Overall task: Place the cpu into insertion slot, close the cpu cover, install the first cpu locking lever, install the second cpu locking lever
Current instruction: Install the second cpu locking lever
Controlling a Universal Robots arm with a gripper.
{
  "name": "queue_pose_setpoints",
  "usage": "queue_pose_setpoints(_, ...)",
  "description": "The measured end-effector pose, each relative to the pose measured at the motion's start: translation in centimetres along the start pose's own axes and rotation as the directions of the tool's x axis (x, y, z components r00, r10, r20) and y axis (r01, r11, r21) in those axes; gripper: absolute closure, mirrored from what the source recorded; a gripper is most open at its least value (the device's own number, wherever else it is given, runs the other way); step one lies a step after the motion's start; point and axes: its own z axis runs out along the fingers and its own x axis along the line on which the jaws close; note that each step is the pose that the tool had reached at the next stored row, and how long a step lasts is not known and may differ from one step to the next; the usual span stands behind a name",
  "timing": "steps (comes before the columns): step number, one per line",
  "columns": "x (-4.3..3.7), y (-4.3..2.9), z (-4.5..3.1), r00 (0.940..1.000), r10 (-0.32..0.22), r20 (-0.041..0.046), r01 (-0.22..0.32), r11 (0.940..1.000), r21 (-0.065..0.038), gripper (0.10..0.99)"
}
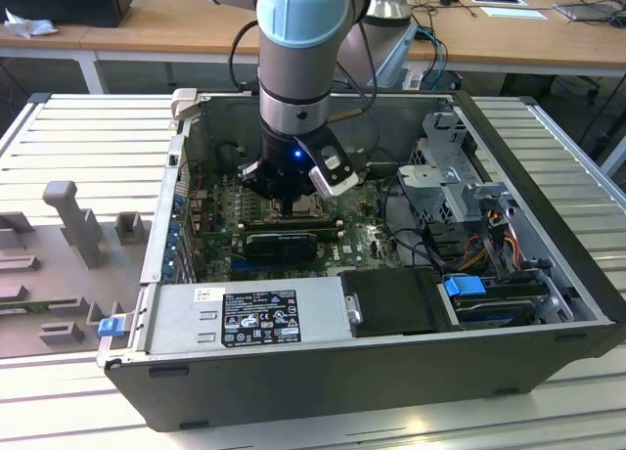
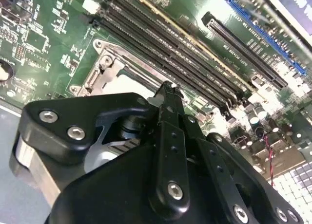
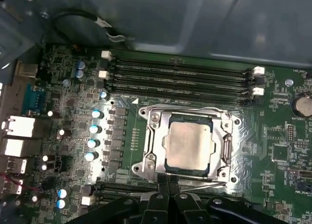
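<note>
The cpu point(image 3: 189, 145), a pale silver square, lies flat in the insertion slot point(image 3: 146, 166) on the green motherboard. The cpu cover point(image 3: 152, 136), a silver frame, lies down around it, and the chip shows through its cut-out. In the first wrist view my gripper point(image 3: 168, 187) is shut at the socket's edge, with nothing visible between its black fingers. In the second wrist view the gripper point(image 2: 168, 90) hangs just over the insertion slot point(image 2: 105, 68) and hides most of it. In the exterior view the gripper point(image 1: 290, 198) reaches down into the open computer case.
Black memory slots point(image 3: 180, 78) flank the socket. A blue card slot point(image 2: 263, 34) runs nearby. The case walls, a power supply point(image 1: 254, 318), a drive cage point(image 1: 450, 176) and cables point(image 1: 489, 240) surround the board. A grey fixture point(image 1: 68, 225) stands outside on the exterior view's left.
</note>
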Motion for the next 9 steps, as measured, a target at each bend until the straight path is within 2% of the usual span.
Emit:
queue_pose_setpoints(4,0.53,-0.41,-0.06,1.0000,0.000,0.0016,0.000,0.9999,-0.014,0.980)
queue_pose_setpoints(9,1.28,-1.08,-0.09,1.0000,0.000,0.0060,0.001,0.9991,-0.043,0.980)
